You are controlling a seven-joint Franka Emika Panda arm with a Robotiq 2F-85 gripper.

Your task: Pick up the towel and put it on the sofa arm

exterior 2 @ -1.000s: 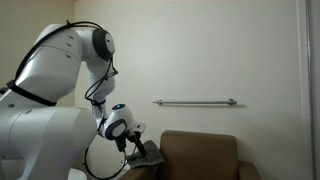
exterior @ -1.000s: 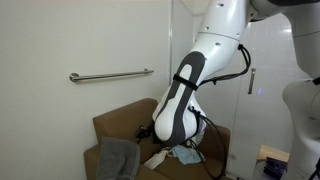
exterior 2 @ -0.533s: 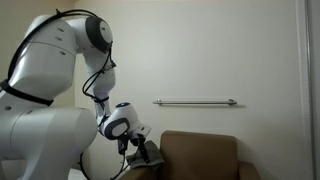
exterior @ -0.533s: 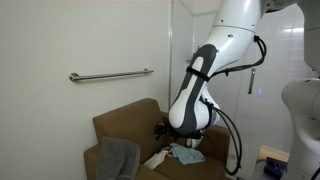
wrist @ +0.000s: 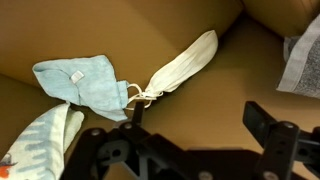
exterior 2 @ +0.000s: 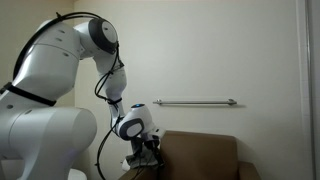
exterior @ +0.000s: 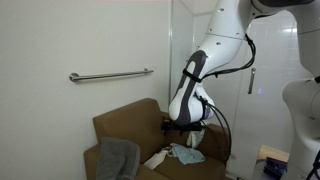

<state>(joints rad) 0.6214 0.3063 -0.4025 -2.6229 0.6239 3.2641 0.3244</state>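
Towel (exterior: 118,158), grey terry, lies draped over the sofa arm (exterior: 91,160) at lower left, seemingly already placed. Soft, light, limp: pinch a bunched fold. The gripper (wrist: 178,122) hangs above the seat (wrist: 230,85), jaws apart, empty.

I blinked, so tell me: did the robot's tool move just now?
Yes. The tool moved right, toward the sofa, ending below the left end of the wall rail.
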